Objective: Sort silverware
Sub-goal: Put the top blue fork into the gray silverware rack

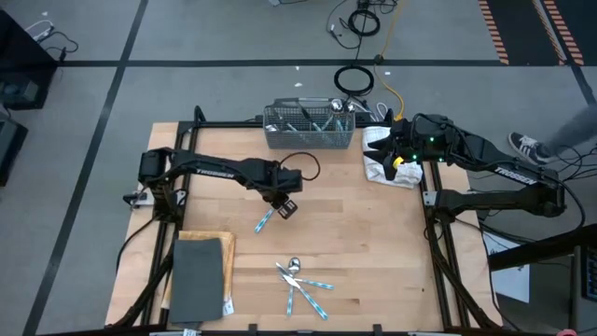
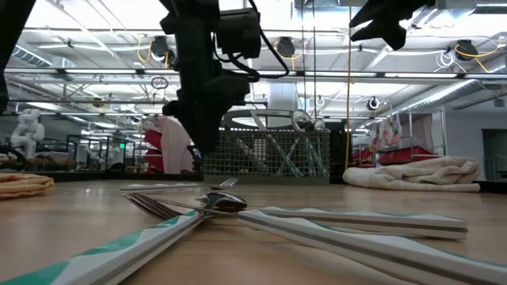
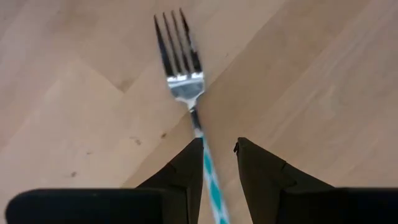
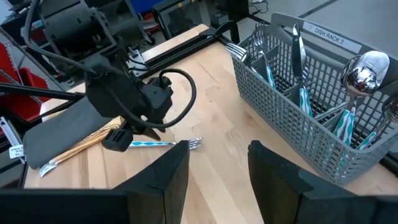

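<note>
A fork with a light blue patterned handle lies flat on the wooden table, tines toward the far right. My left gripper is above it near its neck, open, both fingers still above the handle. More silverware stands in the grey mesh basket at the far edge. A small heap of silverware lies near the near edge. My right gripper hovers open and empty above the white towel, right of the basket. My left gripper comes at the fork from above with its fingers across the handle near the neck. The handle lies below both fingers, with a gap between. It does not touch them. The fork rests on the table.
A dark grey pad on a tan mat lies at the near left corner. Black frame rails run along the table's edges. Bare wood lies between the fork, the heap and the basket. Cables lie on the floor beyond the table.
</note>
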You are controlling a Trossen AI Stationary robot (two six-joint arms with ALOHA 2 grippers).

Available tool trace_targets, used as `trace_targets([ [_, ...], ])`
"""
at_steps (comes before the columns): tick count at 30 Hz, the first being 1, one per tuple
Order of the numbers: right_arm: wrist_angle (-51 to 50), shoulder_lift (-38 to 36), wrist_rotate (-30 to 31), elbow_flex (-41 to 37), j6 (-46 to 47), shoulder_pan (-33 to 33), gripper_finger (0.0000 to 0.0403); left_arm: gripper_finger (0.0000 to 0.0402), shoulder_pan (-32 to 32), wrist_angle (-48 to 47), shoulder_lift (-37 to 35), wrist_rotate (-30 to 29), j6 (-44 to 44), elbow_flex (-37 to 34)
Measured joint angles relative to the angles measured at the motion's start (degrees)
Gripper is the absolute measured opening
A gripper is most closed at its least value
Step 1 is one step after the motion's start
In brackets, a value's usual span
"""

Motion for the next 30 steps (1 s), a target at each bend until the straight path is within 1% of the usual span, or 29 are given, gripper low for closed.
trace_targets([
  [3, -0.06, 0.0, -0.02, 0.0, -0.42, 0.0, 0.0153, 0.0105, 0.17, -0.29, 0.0, 0.05, 3.17, -0.22],
  [6, -0.09, 0.0, -0.11, 0.0, -0.43, 0.0, 0.0153, 0.0105, 0.11, 0.05, 0.0, 1.72, 5.49, -0.58],
  [8, -0.09, 0.0, -0.22, 0.0, -0.63, 0.0, 0.0153, 0.0105, 0.06, 0.04, 0.0, 2.83, 5.9, -0.62],
  [13, -0.09, 0.0, -0.22, 0.0, -1.06, 0.0, 0.0153, 0.0105, 0.11, 0.11, 0.0, 3.0, 6.09, -0.62],
  [16, -0.09, 0.0, -0.22, 0.0, -1.07, 0.0, 0.0153, 0.0105, 0.07, 0.24, 0.0, 4.69, 6.12, -0.62],
  [18, -0.11, 0.0, -0.22, 0.0, -1.08, 0.0, 0.0153, 0.0105, 0.03, 0.23, 0.0, 4.8, 7.54, -0.62],
  [19, -0.11, 0.0, -0.22, 0.0, -1.08, 0.0, 0.0153, 0.0105, 0.02, 0.27, 0.0, 3.96, 8.58, -0.62],
  [20, -0.11, 0.0, -0.22, 0.0, -1.08, 0.0, 0.0153, 0.0105, -0.02, 0.3, 0.0, 1.76, 9.02, -0.62],
  [22, -0.11, 0.0, -0.22, 0.0, -1.34, 0.0, 0.0153, 0.0105, -0.04, 0.07, 0.0, -3.04, 8.35, -0.62],
  [24, -0.13, 0.0, -0.22, 0.0, -1.48, 0.0, 0.0153, 0.0105, -0.03, 0.04, 0.0, -6.02, 7.14, -0.62],
  [30, -0.13, 0.0, -0.22, 0.0, -1.5, 0.0, 0.0153, 0.0105, -0.09, -0.22, 0.0, -6.48, 2.97, -0.61],
])
